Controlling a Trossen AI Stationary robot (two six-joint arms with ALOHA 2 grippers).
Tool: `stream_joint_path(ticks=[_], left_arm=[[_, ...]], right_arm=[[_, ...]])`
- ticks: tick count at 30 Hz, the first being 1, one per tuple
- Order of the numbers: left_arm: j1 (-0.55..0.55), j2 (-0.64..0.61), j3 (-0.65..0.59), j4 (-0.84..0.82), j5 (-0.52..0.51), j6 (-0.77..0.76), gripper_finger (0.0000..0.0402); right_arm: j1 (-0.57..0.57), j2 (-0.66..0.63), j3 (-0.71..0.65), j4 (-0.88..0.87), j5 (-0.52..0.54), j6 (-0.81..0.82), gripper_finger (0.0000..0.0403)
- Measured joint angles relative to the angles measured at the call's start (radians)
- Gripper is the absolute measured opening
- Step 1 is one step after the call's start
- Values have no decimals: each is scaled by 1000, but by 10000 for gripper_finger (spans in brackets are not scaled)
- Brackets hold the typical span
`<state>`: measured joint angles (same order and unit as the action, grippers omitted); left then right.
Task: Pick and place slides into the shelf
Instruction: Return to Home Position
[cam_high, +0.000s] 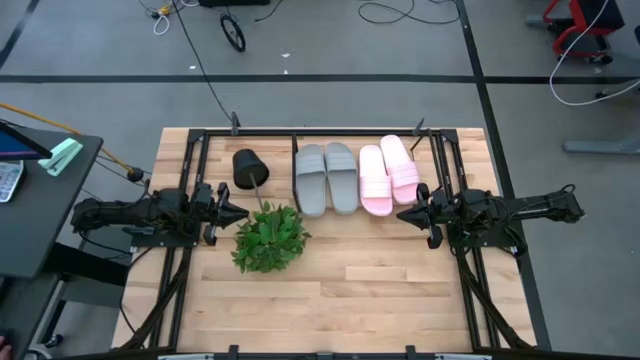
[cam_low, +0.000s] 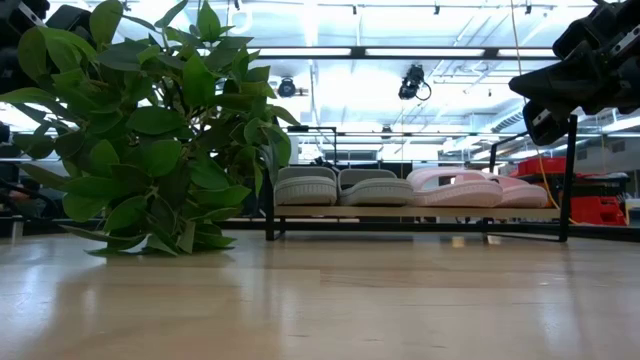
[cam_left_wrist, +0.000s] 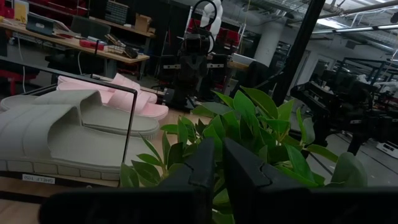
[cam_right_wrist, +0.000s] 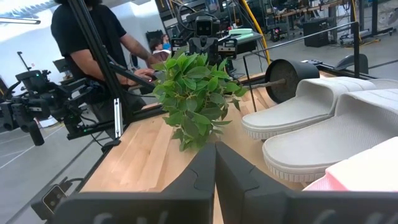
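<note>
Grey slides (cam_high: 311, 182), pink slides (cam_high: 375, 182) side by side on shelf (cam_low: 420, 213), upper centre: task looks complete. Hence left gripper (cam_high: 238, 212) mid-left, right gripper (cam_high: 408, 215) mid-right: both closed, empty, clear of shelf.

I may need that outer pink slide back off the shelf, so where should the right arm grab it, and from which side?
Probably by its wide strap, from above. On the outer pink slide the strap arches up off the sole, so fingers can pinch across it, while the other pink slide crowds one long side. The right gripper sits just beside the shelf.
</note>
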<state>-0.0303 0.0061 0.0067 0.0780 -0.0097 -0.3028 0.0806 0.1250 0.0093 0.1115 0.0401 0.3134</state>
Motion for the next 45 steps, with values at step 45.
stream_joint_path(ticks=[45], left_arm=[[0,0,0,0,0,0,32]], right_arm=[[0,0,0,0,0,0,13]])
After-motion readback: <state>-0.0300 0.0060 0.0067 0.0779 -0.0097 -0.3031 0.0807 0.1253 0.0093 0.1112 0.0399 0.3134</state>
